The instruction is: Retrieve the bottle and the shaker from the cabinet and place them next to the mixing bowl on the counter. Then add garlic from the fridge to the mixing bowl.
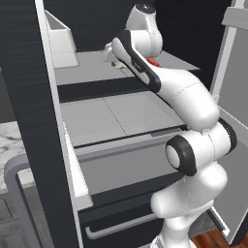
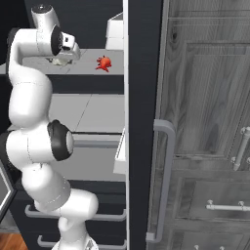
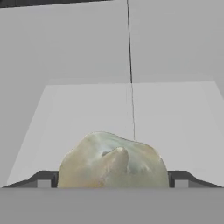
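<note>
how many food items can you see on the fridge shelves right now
2: a garlic bulb between the tool's fingertips on the upper fridge shelf, and a red item farther right. The arm may hide more.

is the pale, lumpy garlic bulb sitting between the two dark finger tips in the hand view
Yes, the pale, lumpy garlic bulb sits on the grey fridge shelf with one dark fingertip at each side.

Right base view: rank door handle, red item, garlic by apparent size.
1. Door handle, largest, though nearest the camera.
2. Red item on the shelf.
3. Garlic, mostly hidden by the gripper, so ranks 2 and 3 are unsure.
</note>
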